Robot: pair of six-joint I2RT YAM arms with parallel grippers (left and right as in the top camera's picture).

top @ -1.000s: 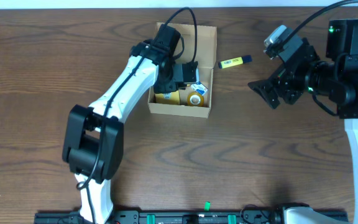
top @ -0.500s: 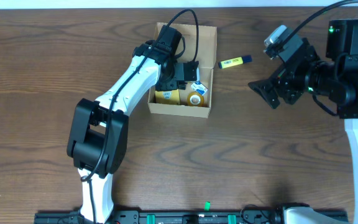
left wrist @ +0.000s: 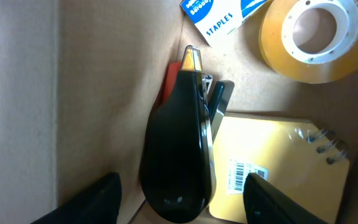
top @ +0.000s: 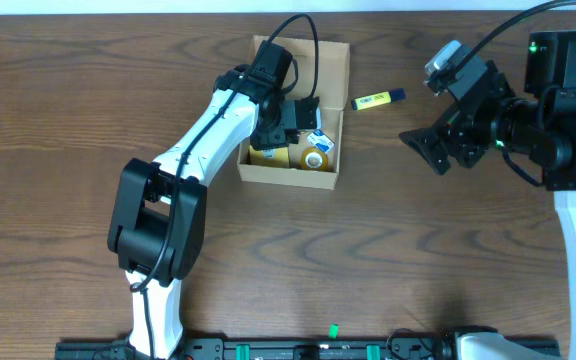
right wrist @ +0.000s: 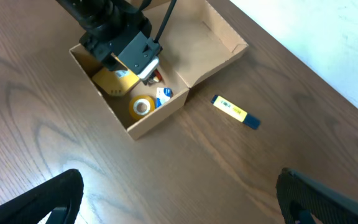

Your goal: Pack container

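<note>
The container is a tan cardboard box [top: 334,95] with its flap lid open at the far side; it also shows in the right wrist view [right wrist: 185,93]. Inside lie a black stapler [left wrist: 176,149], a yellow notepad [left wrist: 278,162], a roll of tape [left wrist: 309,34] and a blue-and-white staples box [left wrist: 219,14]. My left gripper [left wrist: 182,199] is open inside the box, its fingers on either side of the stapler and apart from it. A yellow and blue highlighter [top: 379,99] lies on the table right of the box. My right gripper [right wrist: 179,196] is open and empty above the table.
The wooden table [top: 388,240] spreads around the box. The left arm [top: 213,125] reaches over the box's left wall. The highlighter also shows in the right wrist view [right wrist: 235,112].
The left arm's elbow shifted slightly between one second ago and half a second ago. Nothing visibly changed since then.
</note>
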